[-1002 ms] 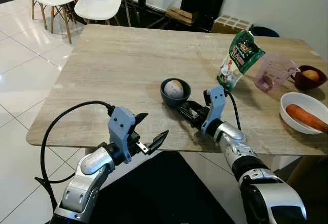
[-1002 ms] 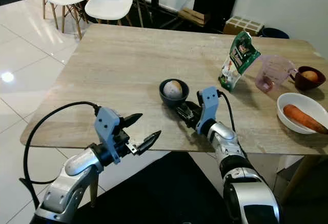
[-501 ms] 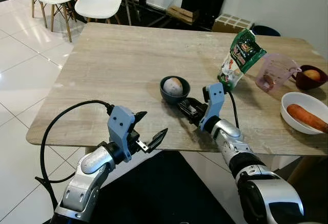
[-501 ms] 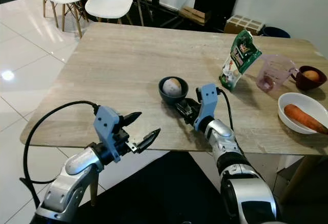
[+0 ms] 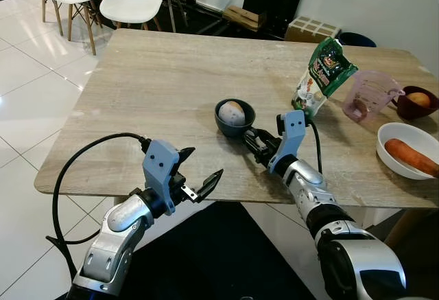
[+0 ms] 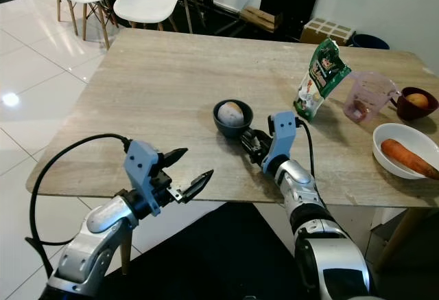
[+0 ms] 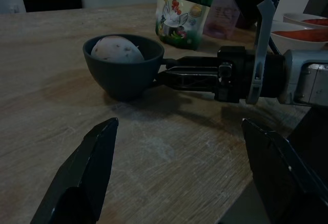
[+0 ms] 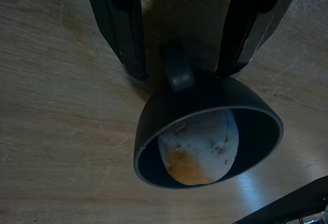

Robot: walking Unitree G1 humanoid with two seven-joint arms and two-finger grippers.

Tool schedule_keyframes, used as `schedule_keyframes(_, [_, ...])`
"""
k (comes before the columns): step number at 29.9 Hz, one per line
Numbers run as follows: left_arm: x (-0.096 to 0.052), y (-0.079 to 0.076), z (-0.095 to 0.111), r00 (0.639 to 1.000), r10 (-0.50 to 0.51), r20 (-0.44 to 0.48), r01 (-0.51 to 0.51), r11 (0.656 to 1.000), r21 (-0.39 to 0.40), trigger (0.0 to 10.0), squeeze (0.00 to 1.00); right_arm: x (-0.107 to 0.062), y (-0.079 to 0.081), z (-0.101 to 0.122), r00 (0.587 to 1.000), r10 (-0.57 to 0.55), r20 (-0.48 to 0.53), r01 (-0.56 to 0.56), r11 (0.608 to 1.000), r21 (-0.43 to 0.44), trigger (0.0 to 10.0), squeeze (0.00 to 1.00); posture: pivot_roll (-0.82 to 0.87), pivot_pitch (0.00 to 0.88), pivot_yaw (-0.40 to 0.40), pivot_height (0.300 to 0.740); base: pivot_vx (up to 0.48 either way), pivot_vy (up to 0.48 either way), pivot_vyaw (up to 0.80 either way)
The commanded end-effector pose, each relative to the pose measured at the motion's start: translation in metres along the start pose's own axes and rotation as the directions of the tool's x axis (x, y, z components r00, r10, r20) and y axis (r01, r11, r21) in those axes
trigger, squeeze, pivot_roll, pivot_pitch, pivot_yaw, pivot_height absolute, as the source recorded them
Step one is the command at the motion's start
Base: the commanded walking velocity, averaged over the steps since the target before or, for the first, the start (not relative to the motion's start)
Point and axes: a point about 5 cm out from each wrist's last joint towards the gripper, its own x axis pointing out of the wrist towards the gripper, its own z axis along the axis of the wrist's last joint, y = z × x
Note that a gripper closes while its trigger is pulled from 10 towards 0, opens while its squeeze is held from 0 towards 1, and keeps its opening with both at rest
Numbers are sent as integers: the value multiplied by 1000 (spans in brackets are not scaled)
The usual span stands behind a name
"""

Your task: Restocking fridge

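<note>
Step in hand: first pickup. My right gripper point(image 8: 177, 70) has its fingers spread either side of the handle of the dark cup point(image 5: 234, 118), potato point(image 8: 199, 144) inside, just ahead of the tips — not yet closed. Next move: close squarely on the handle, lift level. Against a second ago, the arm has advanced toward the cup. Left gripper point(image 5: 199, 176) hangs wide open off the table edge — idle.

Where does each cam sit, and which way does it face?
Left eye: head, looking forward and down at the table; both arms show.
Right eye: same head, same scene.
Left wrist: along the open left gripper, across the tabletop to the dark bowl and right gripper.
Right wrist: along its fingers, down at that bowl's handle and the potato.
Shared: bowl with potato.
</note>
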Motion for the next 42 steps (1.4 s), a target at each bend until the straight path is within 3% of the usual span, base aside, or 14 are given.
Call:
schedule_keyframes(1, [1,-2,-4,1000,-3,-4,3,1000,-22,10000,0,-1,-1,-1,1000,-3,5,3,1000,17,10000,0,-15,125,-73,736,0,0,0])
schedule_keyframes(10, [0,-2,-4,1000,-9,-5,9,1000,-24,10000,0,1,4,3,997,69,45,-71,996,53,10000,0,-14,125,-73,736,0,0,0])
schedule_keyframes(27, [0,-2,-4,1000,-13,-7,12,1000,-24,10000,0,0,13,-5,988,153,10,-153,987,43,9961,0,-14,124,-71,736,0,0,0])
schedule_keyframes(42, [0,-3,-5,1000,-12,-11,12,1000,-21,10000,0,1,12,-8,995,99,-11,-99,995,24,10000,0,-15,127,-71,736,0,0,0])
